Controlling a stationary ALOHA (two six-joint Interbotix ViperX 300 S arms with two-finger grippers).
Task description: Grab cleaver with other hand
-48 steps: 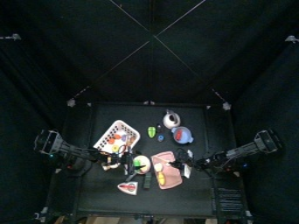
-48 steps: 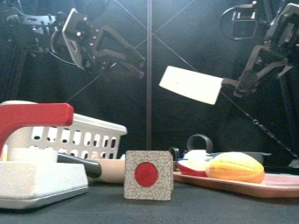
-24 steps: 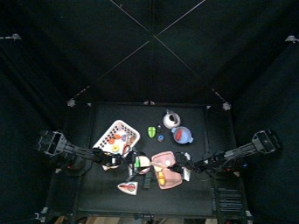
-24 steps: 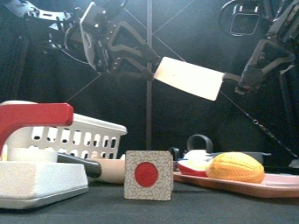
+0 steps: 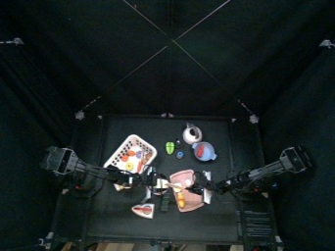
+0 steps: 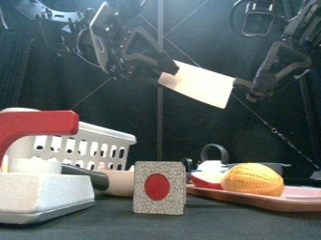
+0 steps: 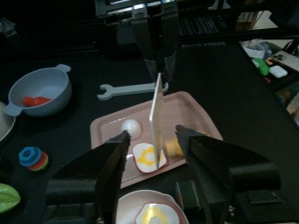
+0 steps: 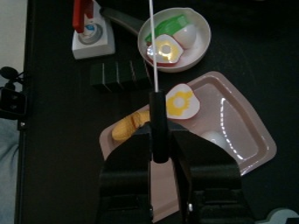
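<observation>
Since a second ago, the left end effector (image 6: 160, 67) has been brought up to the cleaver (image 6: 201, 84), its jaws open astride the blade. By its handle, the cleaver is gripped edge-on in the right end effector (image 6: 254, 89) above the worktop (image 5: 222, 221), presented for transfer.

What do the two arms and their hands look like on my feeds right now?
Both arms are black, jointed and boxy, with dark cables looping along them. The left hand and the right hand each end in two flat black jaws. No markings are readable.

Robot lab test pen: black curtains (image 5: 53, 88) enclose small table (image 5: 222, 186), toy kitchenware.
</observation>
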